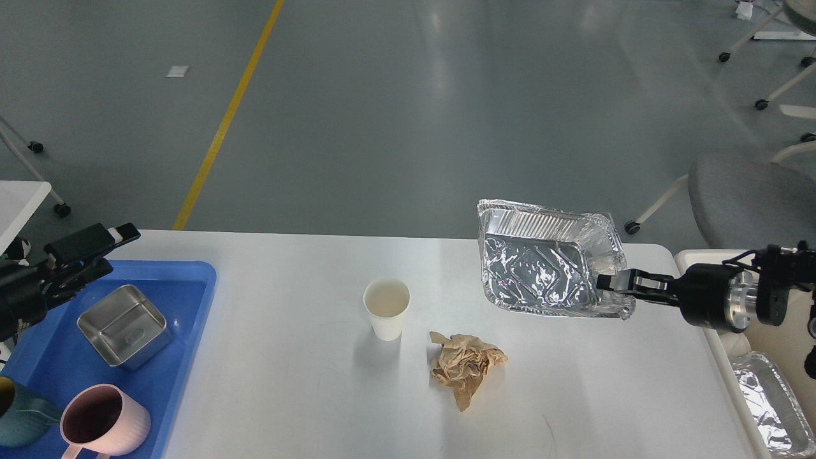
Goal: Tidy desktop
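Note:
The white desktop (287,395) carries a white paper cup (387,308) near its middle and a crumpled brown paper ball (466,368) just right of the cup. My right gripper (609,285) is shut on the right rim of a crinkled foil tray (542,264). It holds the tray tilted in the air above the desktop's far right part. My left gripper (105,252) hovers over the far left corner of the blue tray (185,299). Its two fingers stand apart with nothing between them.
The blue tray holds a square steel box (124,325), a pink mug (105,422) and a teal cup (19,421). A cream-white bin (695,258) stands off the right edge with another foil tray (768,408) inside. A grey chair (752,197) stands beyond it.

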Robot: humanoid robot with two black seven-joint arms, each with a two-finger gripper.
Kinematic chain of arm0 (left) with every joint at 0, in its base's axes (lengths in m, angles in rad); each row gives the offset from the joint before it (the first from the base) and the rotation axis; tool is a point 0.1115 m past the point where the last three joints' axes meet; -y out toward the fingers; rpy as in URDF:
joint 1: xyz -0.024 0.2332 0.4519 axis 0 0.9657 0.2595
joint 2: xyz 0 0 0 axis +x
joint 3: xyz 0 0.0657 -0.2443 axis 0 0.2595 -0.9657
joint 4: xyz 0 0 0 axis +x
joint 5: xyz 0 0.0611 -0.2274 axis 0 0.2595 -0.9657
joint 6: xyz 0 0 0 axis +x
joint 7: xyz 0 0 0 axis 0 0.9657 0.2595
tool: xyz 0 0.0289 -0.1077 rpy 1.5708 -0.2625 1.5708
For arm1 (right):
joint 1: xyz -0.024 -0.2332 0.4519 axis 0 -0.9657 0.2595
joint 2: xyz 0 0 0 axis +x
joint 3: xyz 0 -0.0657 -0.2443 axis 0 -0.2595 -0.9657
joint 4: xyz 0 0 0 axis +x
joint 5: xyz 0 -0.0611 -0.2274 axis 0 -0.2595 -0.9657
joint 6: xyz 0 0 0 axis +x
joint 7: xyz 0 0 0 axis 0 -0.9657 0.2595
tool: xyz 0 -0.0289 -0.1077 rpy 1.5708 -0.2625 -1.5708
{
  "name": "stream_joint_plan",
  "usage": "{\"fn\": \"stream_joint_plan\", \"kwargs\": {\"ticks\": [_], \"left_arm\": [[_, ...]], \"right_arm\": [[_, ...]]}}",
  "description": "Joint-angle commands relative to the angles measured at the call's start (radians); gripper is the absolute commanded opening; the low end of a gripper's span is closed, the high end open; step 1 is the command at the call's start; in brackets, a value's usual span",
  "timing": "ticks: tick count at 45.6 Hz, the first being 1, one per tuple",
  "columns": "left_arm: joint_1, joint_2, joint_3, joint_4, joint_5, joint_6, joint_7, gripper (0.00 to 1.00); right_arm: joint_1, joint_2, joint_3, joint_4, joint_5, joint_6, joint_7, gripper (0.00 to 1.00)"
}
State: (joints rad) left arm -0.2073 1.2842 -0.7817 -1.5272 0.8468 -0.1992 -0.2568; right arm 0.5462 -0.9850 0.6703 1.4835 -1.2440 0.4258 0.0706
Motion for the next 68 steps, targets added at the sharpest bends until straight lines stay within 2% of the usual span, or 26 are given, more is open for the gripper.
{"fn": "stream_joint_plan", "kwargs": {"ticks": [1, 5, 10, 15, 32, 38, 40, 42, 43, 49, 51, 54, 55, 58, 68], "left_arm": [[0.057, 0.151, 0.001, -0.016, -0.015, -0.098, -0.099, 1.00], [0.063, 0.237, 0.001, -0.016, -0.029, -0.176, -0.136, 1.00], [0.065, 0.325, 0.004, -0.008, -0.086, -0.236, -0.137, 1.00], [0.062, 0.398, 0.024, -0.007, -0.117, -0.253, -0.139, 1.00], [0.034, 0.405, 0.010, -0.002, -0.114, -0.253, -0.148, 1.00], [-0.010, 0.389, 0.006, 0.019, -0.114, -0.258, -0.124, 1.00], [-0.027, 0.344, 0.001, 0.032, -0.103, -0.266, -0.099, 1.00], [-0.056, 0.279, -0.014, 0.042, -0.094, -0.278, -0.056, 1.00], [-0.116, 0.215, -0.033, 0.053, -0.057, -0.304, 0.012, 1.00], [-0.323, -0.030, -0.025, 0.143, 0.064, -0.430, 0.269, 1.00], [-0.369, -0.115, -0.022, 0.195, 0.086, -0.453, 0.324, 1.00], [-0.415, -0.216, -0.017, 0.271, 0.109, -0.474, 0.384, 1.00], [-0.443, -0.273, -0.011, 0.298, 0.142, -0.491, 0.399, 1.00], [-0.497, -0.353, 0.027, 0.315, 0.196, -0.526, 0.403, 1.00], [-0.600, -0.600, 0.148, 0.436, 0.255, -0.525, 0.410, 1.00]], "right_arm": [[0.000, 0.000, 0.000, 0.000, 0.000, -0.002, 0.000, 0.00], [0.000, 0.000, 0.000, 0.000, 0.000, -0.002, 0.000, 0.00], [0.000, 0.000, 0.003, 0.000, 0.000, -0.002, 0.000, 0.00], [0.000, 0.000, 0.008, 0.000, 0.000, -0.004, 0.000, 0.00], [0.000, 0.005, 0.008, 0.000, 0.000, -0.004, 0.000, 0.00], [0.000, 0.005, 0.008, 0.000, 0.000, -0.004, 0.000, 0.00], [0.000, 0.005, 0.008, 0.001, 0.000, -0.004, 0.000, 0.00], [0.000, 0.005, 0.009, 0.001, 0.000, -0.004, 0.001, 0.00], [0.000, 0.005, 0.011, 0.001, -0.002, -0.006, 0.000, 0.00], [0.000, 0.005, 0.022, 0.001, 0.000, -0.006, 0.000, 0.00], [0.000, 0.005, 0.022, 0.001, 0.000, -0.006, 0.000, 0.00], [0.000, 0.000, 0.023, 0.001, 0.000, -0.006, 0.000, 0.00], [0.000, -0.001, 0.023, 0.001, 0.000, -0.006, 0.000, 0.00], [0.000, -0.003, 0.023, 0.001, 0.000, -0.006, 0.000, 0.00], [-0.002, 0.000, 0.023, 0.001, 0.000, -0.006, 0.000, 0.00]]}}
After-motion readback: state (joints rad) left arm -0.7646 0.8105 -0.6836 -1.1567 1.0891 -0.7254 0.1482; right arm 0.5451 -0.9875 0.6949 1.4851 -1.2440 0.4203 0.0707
